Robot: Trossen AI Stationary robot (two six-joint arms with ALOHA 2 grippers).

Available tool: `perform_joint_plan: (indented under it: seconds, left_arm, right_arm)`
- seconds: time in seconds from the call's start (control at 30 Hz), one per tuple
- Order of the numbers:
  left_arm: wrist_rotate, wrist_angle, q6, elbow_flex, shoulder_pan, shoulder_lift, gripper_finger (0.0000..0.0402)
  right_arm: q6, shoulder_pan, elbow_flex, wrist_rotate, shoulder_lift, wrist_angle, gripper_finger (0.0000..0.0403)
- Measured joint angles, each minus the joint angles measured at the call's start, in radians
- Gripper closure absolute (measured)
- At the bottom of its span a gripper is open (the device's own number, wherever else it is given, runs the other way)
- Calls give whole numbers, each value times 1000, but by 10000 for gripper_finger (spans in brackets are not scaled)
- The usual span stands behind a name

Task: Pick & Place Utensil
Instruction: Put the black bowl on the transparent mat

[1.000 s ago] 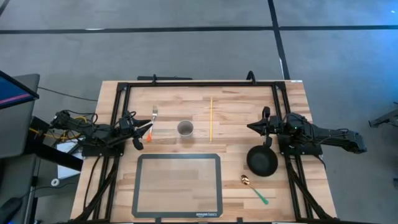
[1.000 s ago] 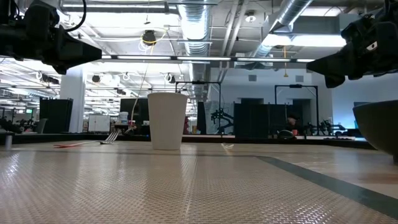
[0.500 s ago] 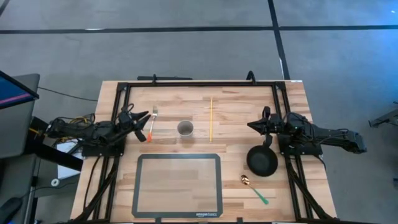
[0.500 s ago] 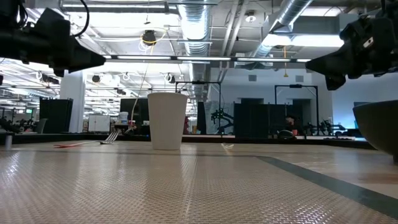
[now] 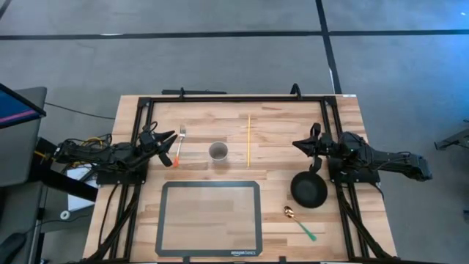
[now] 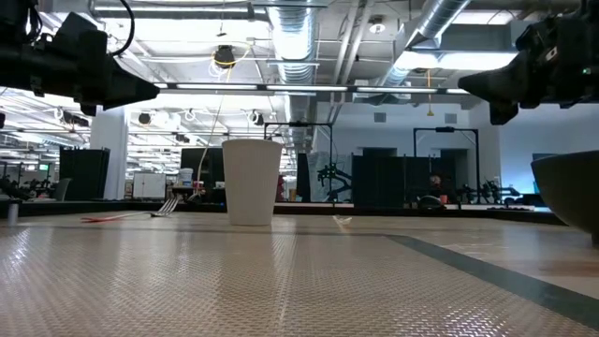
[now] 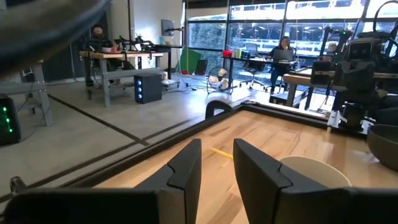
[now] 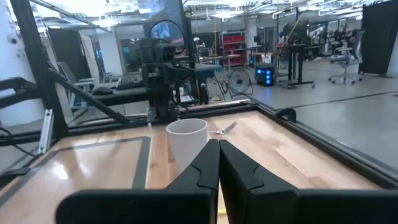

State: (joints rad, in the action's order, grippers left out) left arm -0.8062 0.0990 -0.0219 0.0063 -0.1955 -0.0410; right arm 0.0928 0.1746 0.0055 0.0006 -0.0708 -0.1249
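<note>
Wooden table (image 5: pixel 278 117), left end effector (image 5: pixel 170 136) slightly parted, empty, right end effector (image 5: pixel 296 144) clenched, empty

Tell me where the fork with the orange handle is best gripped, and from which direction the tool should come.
Grip the fork on its orange handle near the middle, coming straight down from above. It lies flat on the table, tines pointing toward the far edge, so only a top-down pinch across the narrow handle seems workable. The left tool hangs right beside it, fingers slightly apart; the cup stands clear of it.

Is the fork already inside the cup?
No: in the high view the fork lies flat on the table, left of the cup and apart from it.
</note>
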Motion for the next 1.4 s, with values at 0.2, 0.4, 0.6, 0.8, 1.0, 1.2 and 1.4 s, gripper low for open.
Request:
perform_joint_plan:
  seconds: [0.2, 0.4, 0.6, 0.8, 1.0, 1.2, 1.4]
  left_arm:
    - [0, 0, 0, 0, 0, 0, 308]
    - [0, 0, 0, 0, 0, 0, 308]
    - [0, 31, 2, 0, 0, 0, 308]
    - [21, 47, 4, 0, 0, 0, 308]
    - [167, 118, -1, 0, 0, 0, 308]
    - [391, 370, 1, 0, 0, 0, 308]
    - [630, 478, 47, 64, 0, -111, 308]
  right_arm:
    - [21, -29, 0, -1, -2, -3, 399]
    - [74, -99, 16, -28, -3, -47, 345]
    - [38, -255, 47, -35, -110, -309, 291]
    - [-17, -441, 155, 116, -352, -307, 279]
    - [57, -604, 358, 384, -617, -89, 285]
    - [407, -715, 578, 546, -790, 369, 282]
    - [952, -811, 698, 468, -946, 732, 281]
